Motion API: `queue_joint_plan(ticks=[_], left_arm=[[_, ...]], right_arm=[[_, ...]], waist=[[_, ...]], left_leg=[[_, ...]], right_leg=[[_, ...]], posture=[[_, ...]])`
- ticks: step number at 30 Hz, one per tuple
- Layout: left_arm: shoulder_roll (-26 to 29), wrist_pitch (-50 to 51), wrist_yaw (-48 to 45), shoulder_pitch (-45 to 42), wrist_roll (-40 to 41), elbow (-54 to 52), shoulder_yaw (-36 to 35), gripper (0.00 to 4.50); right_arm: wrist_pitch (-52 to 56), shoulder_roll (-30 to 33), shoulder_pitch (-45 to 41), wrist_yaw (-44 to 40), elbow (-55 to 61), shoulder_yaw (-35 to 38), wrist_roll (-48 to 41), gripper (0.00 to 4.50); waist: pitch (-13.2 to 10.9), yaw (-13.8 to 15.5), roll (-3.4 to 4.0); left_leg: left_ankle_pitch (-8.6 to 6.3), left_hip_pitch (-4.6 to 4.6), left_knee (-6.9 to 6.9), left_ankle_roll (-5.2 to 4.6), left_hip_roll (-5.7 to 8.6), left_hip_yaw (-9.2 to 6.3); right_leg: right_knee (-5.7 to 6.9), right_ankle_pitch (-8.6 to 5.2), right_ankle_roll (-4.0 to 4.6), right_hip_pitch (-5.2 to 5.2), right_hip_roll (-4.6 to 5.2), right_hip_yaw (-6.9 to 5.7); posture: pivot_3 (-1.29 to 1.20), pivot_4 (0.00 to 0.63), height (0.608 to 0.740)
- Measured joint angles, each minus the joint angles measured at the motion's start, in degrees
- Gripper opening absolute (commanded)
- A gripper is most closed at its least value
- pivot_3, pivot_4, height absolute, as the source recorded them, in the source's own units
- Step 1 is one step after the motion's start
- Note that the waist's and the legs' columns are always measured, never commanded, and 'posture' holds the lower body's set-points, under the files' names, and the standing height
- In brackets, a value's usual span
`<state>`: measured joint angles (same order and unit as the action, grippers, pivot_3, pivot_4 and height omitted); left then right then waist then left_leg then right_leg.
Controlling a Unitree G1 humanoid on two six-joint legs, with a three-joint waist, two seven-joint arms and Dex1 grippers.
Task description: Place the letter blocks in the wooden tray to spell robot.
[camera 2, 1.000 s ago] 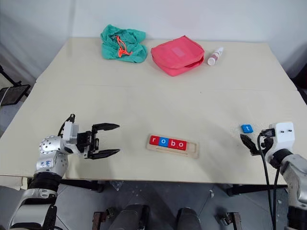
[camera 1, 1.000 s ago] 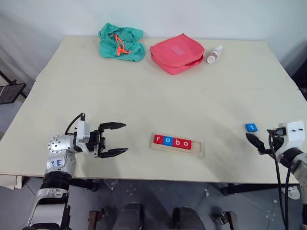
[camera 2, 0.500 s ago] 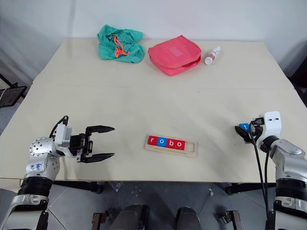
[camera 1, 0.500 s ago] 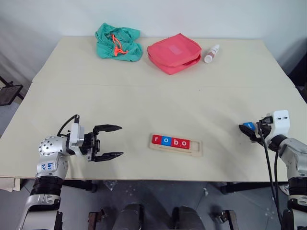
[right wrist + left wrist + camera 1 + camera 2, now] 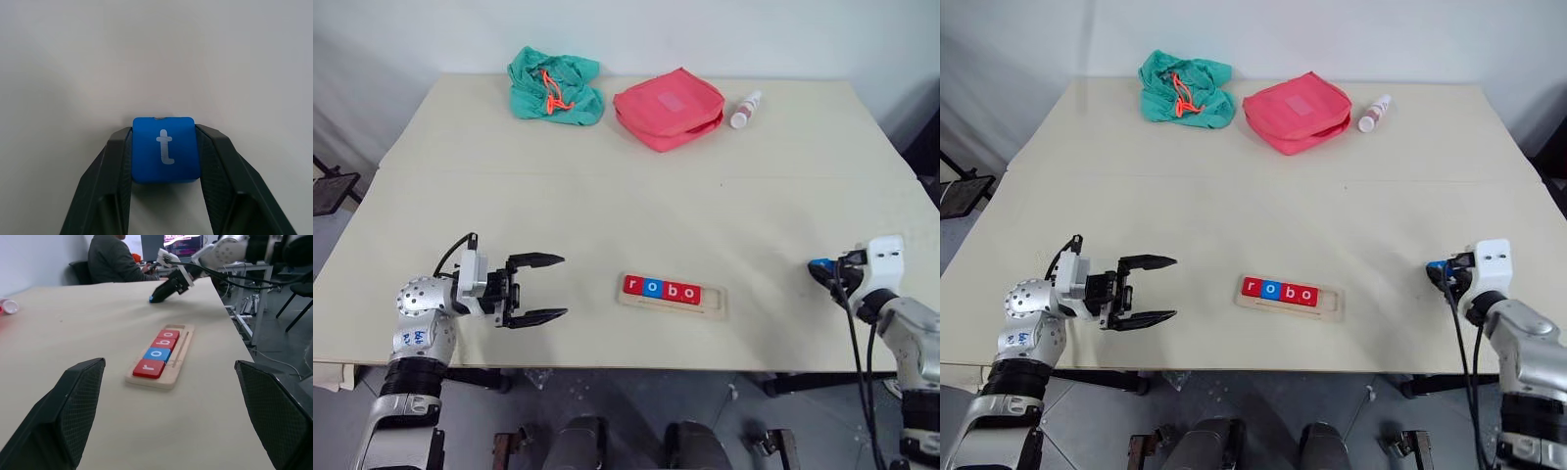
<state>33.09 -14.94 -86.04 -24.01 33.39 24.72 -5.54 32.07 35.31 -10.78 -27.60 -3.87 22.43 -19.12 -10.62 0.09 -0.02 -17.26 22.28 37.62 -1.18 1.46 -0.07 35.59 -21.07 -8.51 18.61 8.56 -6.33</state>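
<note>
Now your right pincer [image 5: 166, 196] is clamped on the blue t block [image 5: 165, 148], down at the desk [image 5: 636, 186] near its right edge.
Your left pincer [image 5: 540, 288] hangs spread wide and empty, left of the wooden tray [image 5: 674, 298]. The tray lies near the front edge with r, o, b, o blocks [image 5: 663, 289] seated in a row; its right-end slot is free.

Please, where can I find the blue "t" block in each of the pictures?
Left eye view: blue t block at the right gripper, near the table's right edge.
Right eye view: same spot.
Left wrist view: far beyond the wooden tray.
Right wrist view: centre, between the fingers.
Shared landmark: the wooden tray.
</note>
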Motion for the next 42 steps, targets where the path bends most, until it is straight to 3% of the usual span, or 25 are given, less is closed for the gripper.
queue_joint_plan(ticks=[11,22,31,35,42], left_arm=[[-0.8,-0.2,0.0,-1.8,0.0,3.1,0.5,4.50],[-1.0,-0.1,0.0,-2.3,0.0,3.2,1.7,4.50],[-0.8,0.0,0.0,-1.5,0.1,2.8,1.7,4.50],[-0.8,0.0,0.0,-0.7,0.1,2.3,1.6,4.50],[-0.8,0.1,0.0,0.2,0.1,0.7,1.6,4.50]], right_arm=[[17.5,-13.7,12.9,16.1,38.4,-1.1,-5.0,1.47],[19.9,-17.3,16.7,21.0,41.8,-4.0,-4.2,1.47],[18.7,-19.2,19.0,21.7,43.5,-6.3,-3.8,4.47],[16.9,-18.1,19.3,19.4,44.2,-5.9,-4.3,4.49],[11.8,3.9,17.8,-0.5,36.7,-0.6,-6.9,4.49]], waist=[[0.0,0.1,0.02],[0.0,-0.1,0.03],[0.0,-0.1,0.03],[0.0,-0.1,0.03],[0.0,0.0,0.04]], left_leg=[[0.00,-0.01,-0.09,0.00,0.06,0.00],[0.00,-0.08,-0.22,0.01,0.06,0.09],[0.00,-0.08,-0.22,0.01,0.06,0.09],[0.00,-0.08,-0.21,0.00,0.05,0.09],[-0.02,-0.10,-0.20,-0.06,0.06,0.17]], right_leg=[[0.05,0.00,0.00,0.09,0.00,0.16],[0.10,0.00,0.00,0.17,0.00,0.21],[0.14,0.00,0.00,0.20,0.00,0.24],[0.14,0.00,0.00,0.20,0.00,0.24],[0.03,0.00,0.00,0.11,0.00,0.24]], posture=[[0.00,0.150,0.740],[0.00,0.150,0.740],[0.00,0.150,0.740],[0.00,0.150,0.740],[0.00,0.150,0.740]])
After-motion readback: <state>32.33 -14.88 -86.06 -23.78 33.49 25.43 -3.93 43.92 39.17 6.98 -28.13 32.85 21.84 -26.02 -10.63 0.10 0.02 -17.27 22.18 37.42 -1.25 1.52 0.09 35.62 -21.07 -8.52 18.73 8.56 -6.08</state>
